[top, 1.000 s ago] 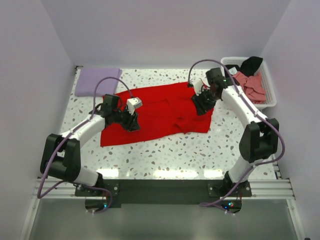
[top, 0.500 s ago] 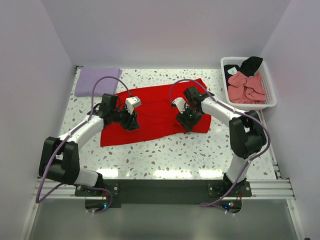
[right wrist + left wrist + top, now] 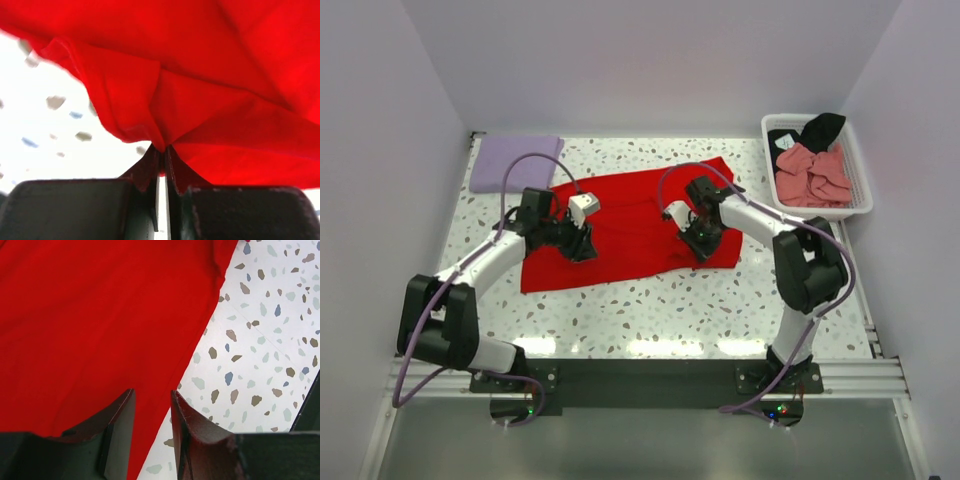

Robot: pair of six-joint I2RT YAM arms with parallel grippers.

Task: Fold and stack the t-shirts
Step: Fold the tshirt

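The bright red t-shirt (image 3: 620, 225) lies spread on the middle of the table, its right part doubled over. My right gripper (image 3: 701, 241) is shut on a bunched fold of the red cloth (image 3: 161, 149), which hangs from the jaws just above the table. My left gripper (image 3: 582, 243) is over the shirt's left half. Its jaws are open a little (image 3: 151, 399) above the shirt's front edge (image 3: 100, 340), with nothing in them. A folded lavender t-shirt (image 3: 515, 163) lies at the back left. Salmon-pink (image 3: 812, 175) and black (image 3: 820, 128) shirts are in the basket.
The white slatted basket (image 3: 860, 185) stands at the back right, against the right wall. The speckled tabletop (image 3: 650, 300) runs in front of the red shirt. White walls close the left, back and right sides.
My right gripper has moved down, slightly left and nearer, and closed on the red cloth. The left arm has hardly moved.
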